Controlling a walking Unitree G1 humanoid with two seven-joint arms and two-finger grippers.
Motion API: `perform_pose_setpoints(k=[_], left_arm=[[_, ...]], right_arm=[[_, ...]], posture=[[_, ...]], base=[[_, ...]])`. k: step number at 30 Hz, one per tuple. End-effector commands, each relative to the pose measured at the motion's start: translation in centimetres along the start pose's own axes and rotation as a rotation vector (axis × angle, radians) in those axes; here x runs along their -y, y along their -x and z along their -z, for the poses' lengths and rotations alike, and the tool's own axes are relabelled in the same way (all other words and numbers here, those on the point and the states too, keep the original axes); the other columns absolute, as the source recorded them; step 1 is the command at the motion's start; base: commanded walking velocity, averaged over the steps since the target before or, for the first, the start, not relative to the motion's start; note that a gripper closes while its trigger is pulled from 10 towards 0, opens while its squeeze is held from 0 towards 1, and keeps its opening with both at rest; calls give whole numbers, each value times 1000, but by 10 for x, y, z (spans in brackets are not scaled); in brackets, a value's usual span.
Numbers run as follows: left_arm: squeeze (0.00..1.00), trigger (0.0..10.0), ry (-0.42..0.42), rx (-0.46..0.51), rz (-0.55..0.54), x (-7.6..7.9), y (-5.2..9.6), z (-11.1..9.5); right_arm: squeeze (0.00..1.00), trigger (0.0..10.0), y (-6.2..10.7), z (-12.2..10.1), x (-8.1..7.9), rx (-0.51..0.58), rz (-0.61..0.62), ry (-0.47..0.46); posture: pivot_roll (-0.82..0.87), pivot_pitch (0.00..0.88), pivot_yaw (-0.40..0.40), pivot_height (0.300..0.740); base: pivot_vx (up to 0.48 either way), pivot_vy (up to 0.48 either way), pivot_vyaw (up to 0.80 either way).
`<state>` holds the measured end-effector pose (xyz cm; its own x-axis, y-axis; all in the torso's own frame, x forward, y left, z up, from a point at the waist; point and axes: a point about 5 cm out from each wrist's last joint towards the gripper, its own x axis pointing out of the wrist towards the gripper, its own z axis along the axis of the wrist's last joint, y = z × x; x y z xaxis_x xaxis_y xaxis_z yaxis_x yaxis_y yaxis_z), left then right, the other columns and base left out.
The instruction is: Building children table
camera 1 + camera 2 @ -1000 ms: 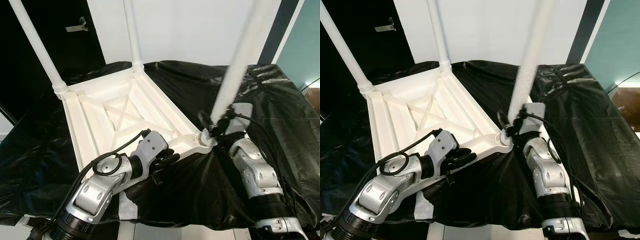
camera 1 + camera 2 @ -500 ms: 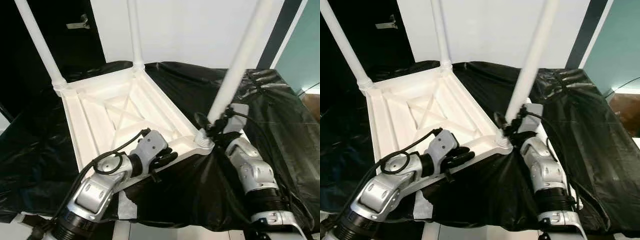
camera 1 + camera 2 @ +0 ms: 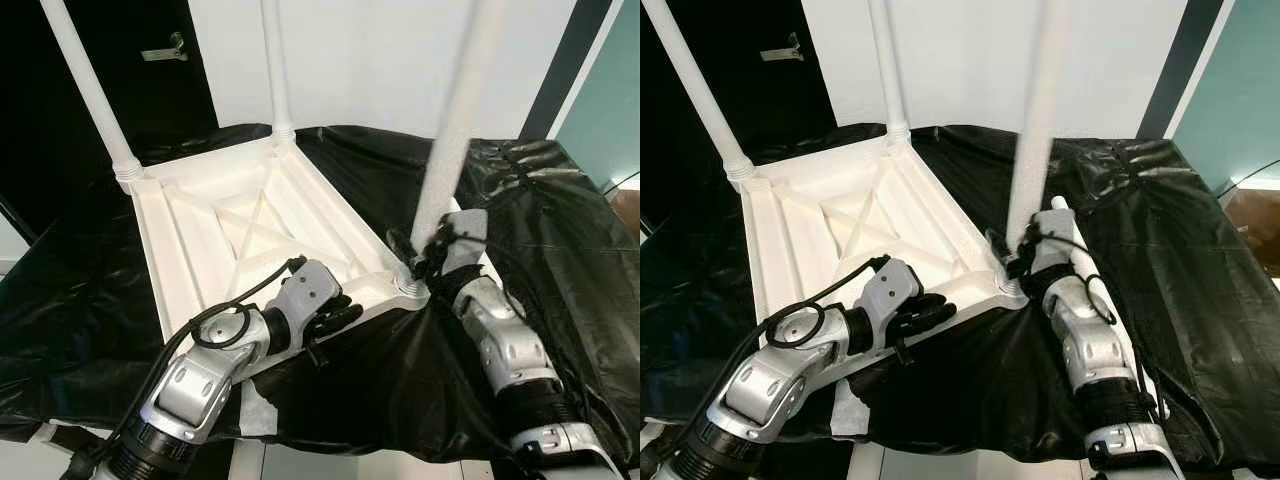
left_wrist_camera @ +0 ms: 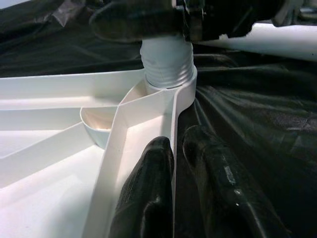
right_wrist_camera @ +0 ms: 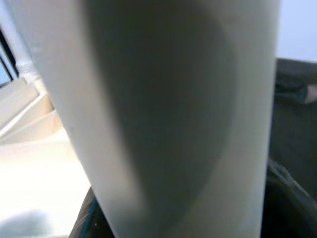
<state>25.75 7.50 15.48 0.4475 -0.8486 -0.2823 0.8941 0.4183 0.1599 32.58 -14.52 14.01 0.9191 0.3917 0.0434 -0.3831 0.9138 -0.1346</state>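
The white tabletop (image 3: 240,240) lies upside down on the black-covered worktop (image 3: 560,220), toward its left edge. The right gripper (image 3: 418,262) is clamped round the near leg (image 3: 445,150) at its socket; the left gripper (image 4: 173,163) pinches the tabletop's near rim. A tilted leg could cross-thread or jam.

White table top (image 3: 220,235), white legs (image 3: 452,130); glossy black sheet (image 3: 560,230); silver arms, black fingers (image 4: 148,198).
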Motion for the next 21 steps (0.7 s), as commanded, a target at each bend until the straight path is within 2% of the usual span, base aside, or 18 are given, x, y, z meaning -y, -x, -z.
perform_pose_setpoints(k=[1,8,9,13,15,17,18,21], left_arm=[[0,10000,-10,13,-40,-4,2,-6],[0,10000,-9,14,-51,-5,4,-6],[0,10000,-9,15,-51,-5,4,-7],[0,10000,-10,15,-50,-5,4,-7],[0,10000,-13,13,-49,-6,5,-8],[0,10000,-16,11,-49,-7,5,-8],[0,10000,-19,8,-50,-8,6,-8],[0,10000,-21,6,-50,-8,6,-8]], right_arm=[[0,10000,12,34,-4,-142,-23,-12],[0,10000,18,43,-2,-130,-56,-28],[0,10000,21,45,-1,-122,-77,1],[0,10000,22,47,-1,-125,-86,6],[0,10000,25,45,-3,-75,-110,-68],[0,10000,26,46,-4,-63,-111,-97],[0,10000,27,47,-3,-62,-105,-161],[0,10000,27,49,-2,-66,-101,-200]], posture=[[-31,14,9,740],[-24,11,16,740],[-21,9,19,740],[-20,8,20,740],[-12,6,27,740],[-12,3,27,740],[-6,0,26,740],[-6,0,26,740]], base=[[0,0,0],[0,0,0],[0,0,0],[0,0,0],[0,0,0],[0,0,0],[0,0,0],[0,0,0]])
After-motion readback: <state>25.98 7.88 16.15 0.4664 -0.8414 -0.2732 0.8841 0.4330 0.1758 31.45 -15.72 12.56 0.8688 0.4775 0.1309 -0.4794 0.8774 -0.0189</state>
